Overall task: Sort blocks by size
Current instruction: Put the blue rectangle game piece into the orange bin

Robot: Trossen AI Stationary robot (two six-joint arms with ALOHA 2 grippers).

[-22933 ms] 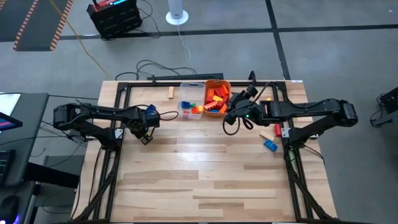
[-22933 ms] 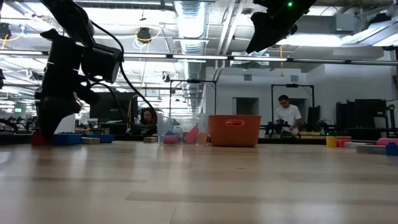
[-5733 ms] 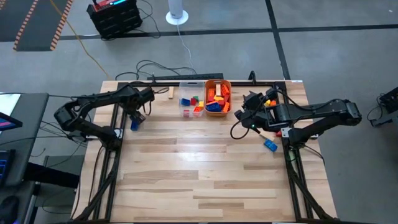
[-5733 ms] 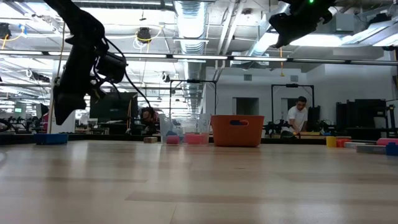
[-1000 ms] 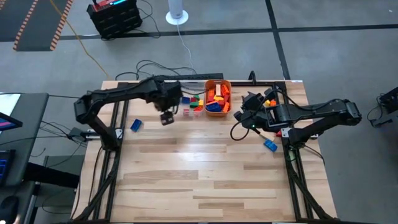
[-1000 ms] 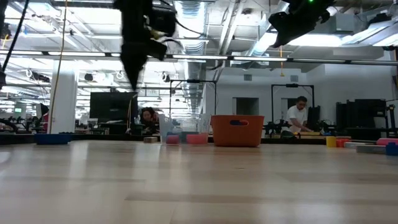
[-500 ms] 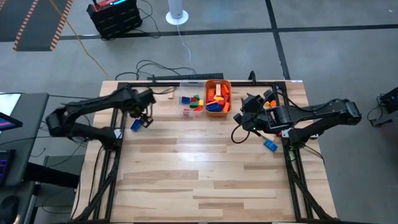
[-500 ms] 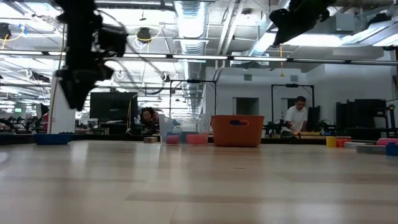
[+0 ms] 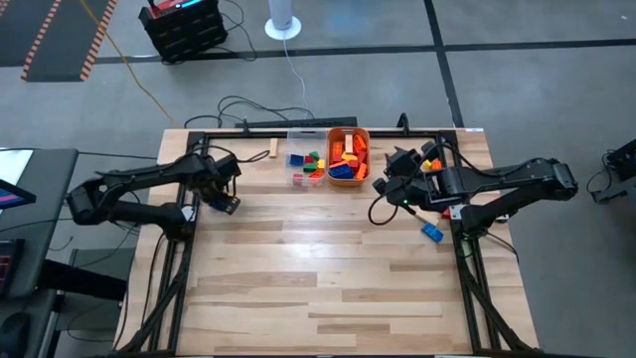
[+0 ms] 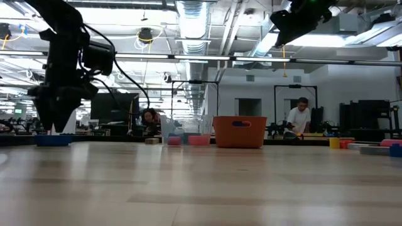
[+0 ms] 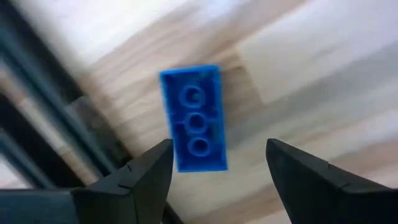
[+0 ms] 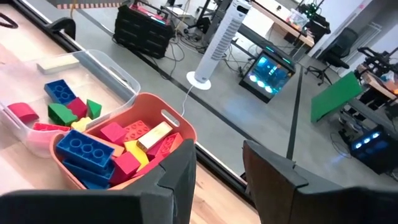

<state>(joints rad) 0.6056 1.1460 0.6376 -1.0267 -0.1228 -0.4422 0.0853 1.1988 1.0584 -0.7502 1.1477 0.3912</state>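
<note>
The wooden table (image 9: pixel 328 268) fills the middle of the high view. At its upper edge, near the middle, sit two tubs side by side. The orange tub (image 9: pixel 348 157) is on the right and the clear tub (image 9: pixel 306 159) is on the left. Both have blocks inside. In the right wrist view a big blue block (image 12: pixel 84 152) lies on top in the orange tub, with red, pink and yellow ones around it.

The left gripper (image 9: pixel 217 192) is at the upper left of the table, low over a long blue block (image 11: pixel 194 117) that lies flat on the wood. Its fingers (image 11: pixel 140 177) are spread wide, one on each side of the block, not touching it.

The right gripper (image 9: pixel 395 177) hangs up in the air, just right of the orange tub. Its fingers (image 12: pixel 177 180) are apart with nothing between them.

Another small blue block (image 9: pixel 430 232) lies near the right edge of the table.
</note>
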